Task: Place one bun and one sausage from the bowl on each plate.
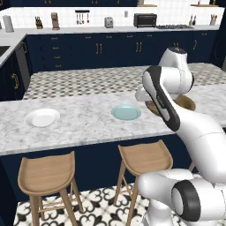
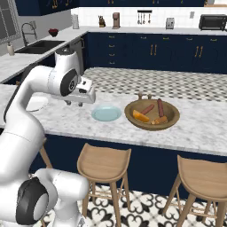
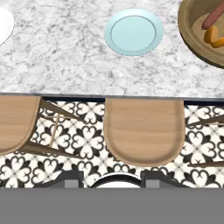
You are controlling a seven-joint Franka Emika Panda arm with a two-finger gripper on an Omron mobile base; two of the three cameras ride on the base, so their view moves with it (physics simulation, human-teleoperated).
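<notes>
The wooden bowl (image 2: 150,127) stands on the marble counter right of the teal plate (image 2: 106,113). It holds two reddish sausages (image 2: 147,109) and orange buns (image 2: 141,116). Both the teal plate (image 3: 134,31) and the white plate (image 1: 42,117), further left, are bare. My gripper (image 3: 111,178) hangs high over the counter's front edge and the stools, pointing down. Its fingers stand apart with nothing between them. In the hand view the bowl (image 3: 192,41) lies at the upper right, with a sausage (image 3: 213,17) and a bun (image 3: 213,37) showing. In the left base view my arm hides most of the bowl (image 1: 187,103).
Three wooden stools (image 1: 46,170) (image 1: 145,156) stand under the counter's front edge, over patterned floor tiles. A stool seat (image 3: 144,131) lies straight below the hand. Dark blue cabinets and a back counter with appliances run behind the island.
</notes>
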